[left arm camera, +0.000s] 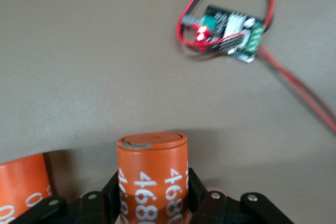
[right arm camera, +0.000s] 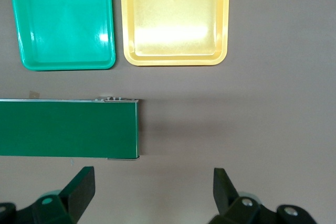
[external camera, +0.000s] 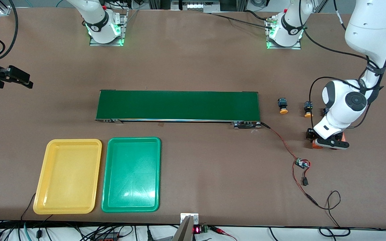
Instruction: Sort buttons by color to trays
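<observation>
A: right gripper (external camera: 15, 78) status?
B: it hung over bare table at the right arm's end, fingers (right arm camera: 81, 188) spread wide with nothing between them. From the right wrist view the conveyor belt (right arm camera: 68, 128) end lay just ahead of the fingertips, and the green tray (right arm camera: 107, 61) and yellow tray (right arm camera: 223, 59) lay past it, side by side
A: trays loaded?
B: both had nothing in them. They sat nearer the front camera than the belt
A: buttons?
B: two yellow-capped buttons (external camera: 283, 105) (external camera: 308, 109) sat on the table off the belt's end toward the left arm, apart from each other. Green ones weren't visible
A: left gripper (external camera: 327, 142)?
B: low at the table, closed round an orange "4680" cylinder (left arm camera: 152, 174), lying on its side between the fingers. A second orange cylinder (left arm camera: 23, 184) lay just beside it, and a small circuit board (left arm camera: 226, 38) with red wires lay ahead of the fingertips
</observation>
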Motion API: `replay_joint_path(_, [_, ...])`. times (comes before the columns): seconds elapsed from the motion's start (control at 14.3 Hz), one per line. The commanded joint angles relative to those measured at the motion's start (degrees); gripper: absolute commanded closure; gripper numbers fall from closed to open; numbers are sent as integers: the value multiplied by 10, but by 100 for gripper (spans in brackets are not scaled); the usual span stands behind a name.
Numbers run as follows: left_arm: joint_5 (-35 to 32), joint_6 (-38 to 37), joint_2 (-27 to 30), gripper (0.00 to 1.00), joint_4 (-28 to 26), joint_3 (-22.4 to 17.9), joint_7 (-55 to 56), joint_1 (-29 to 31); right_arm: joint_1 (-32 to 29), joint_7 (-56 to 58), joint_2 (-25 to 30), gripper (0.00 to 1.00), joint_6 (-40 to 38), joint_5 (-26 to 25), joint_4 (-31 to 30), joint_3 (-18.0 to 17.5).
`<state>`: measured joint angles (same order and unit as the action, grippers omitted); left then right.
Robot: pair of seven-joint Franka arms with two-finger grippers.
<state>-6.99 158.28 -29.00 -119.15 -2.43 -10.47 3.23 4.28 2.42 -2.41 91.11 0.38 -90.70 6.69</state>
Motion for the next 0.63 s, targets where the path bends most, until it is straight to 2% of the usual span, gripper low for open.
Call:
replay_joint_path(0.0, [-8,-65,51,70,0,30,-3,6,2,2,6,0,-1,-9,-2,-3])
replay_joint_path(0.21, [-7,-140,96,70,0,68,-36,7,2,2,6,0,-1,-9,-2,-3])
replay_joint_path(0.35, [-8,-203,127,70,3,113,-54,6,2,2,6,0,-1,-9,-2,-3])
replay_joint_path(0.56, [-7,-363,135,71,56,172,-68,6,2,2,6,0,-1,-9,-2,-3])
